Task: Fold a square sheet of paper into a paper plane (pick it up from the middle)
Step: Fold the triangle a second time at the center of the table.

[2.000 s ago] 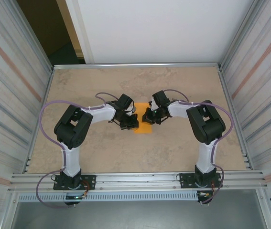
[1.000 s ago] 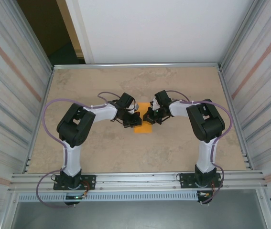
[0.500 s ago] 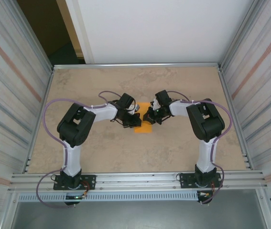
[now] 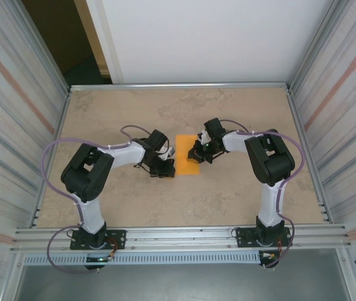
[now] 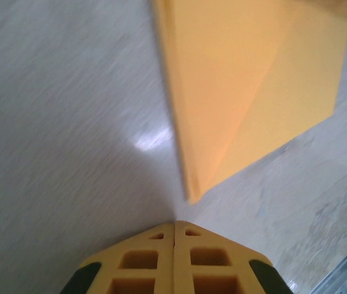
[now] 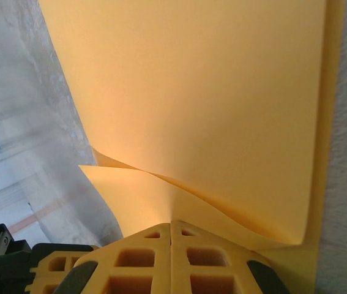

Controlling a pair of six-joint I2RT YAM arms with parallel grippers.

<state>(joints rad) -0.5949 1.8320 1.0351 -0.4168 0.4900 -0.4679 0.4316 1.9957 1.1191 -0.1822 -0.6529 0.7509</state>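
1. no text, label, brand, number or sign can be read in any view.
2. square sheet of paper, near the middle of the table: plain orange on the faces that show, no print or marks.
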